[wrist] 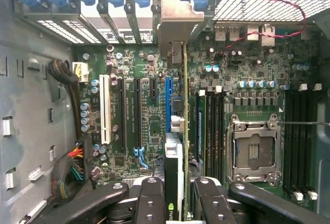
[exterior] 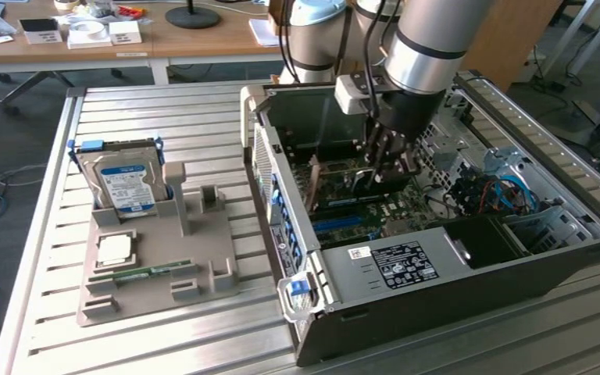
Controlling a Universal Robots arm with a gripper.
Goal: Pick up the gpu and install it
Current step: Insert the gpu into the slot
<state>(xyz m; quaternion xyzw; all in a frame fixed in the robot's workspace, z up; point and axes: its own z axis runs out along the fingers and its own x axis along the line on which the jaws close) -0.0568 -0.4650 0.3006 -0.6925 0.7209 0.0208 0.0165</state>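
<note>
My gripper [exterior: 389, 168] reaches down into the open computer case [exterior: 436, 266]. It is shut on the gpu [exterior: 333, 172], a thin tan-brown card standing on edge over the motherboard [exterior: 383, 211]. In the wrist view the gpu [wrist: 184, 131] shows edge-on between my black fingers [wrist: 152, 198], with my gripper [wrist: 178, 195] clamped around its near end. The card's metal bracket [wrist: 178, 23] sits at the case's rear slot openings. The card runs alongside the blue slot [wrist: 168, 100]; whether it is seated there I cannot tell.
On the slatted table a grey fixture [exterior: 191, 269] holds a silver hard drive [exterior: 123, 183], a square processor chip [exterior: 112, 250] and a green memory stick [exterior: 138, 273]. Inside the case are the empty processor socket [wrist: 255, 152], a white slot [wrist: 106, 110] and cable bundles [wrist: 69, 172].
</note>
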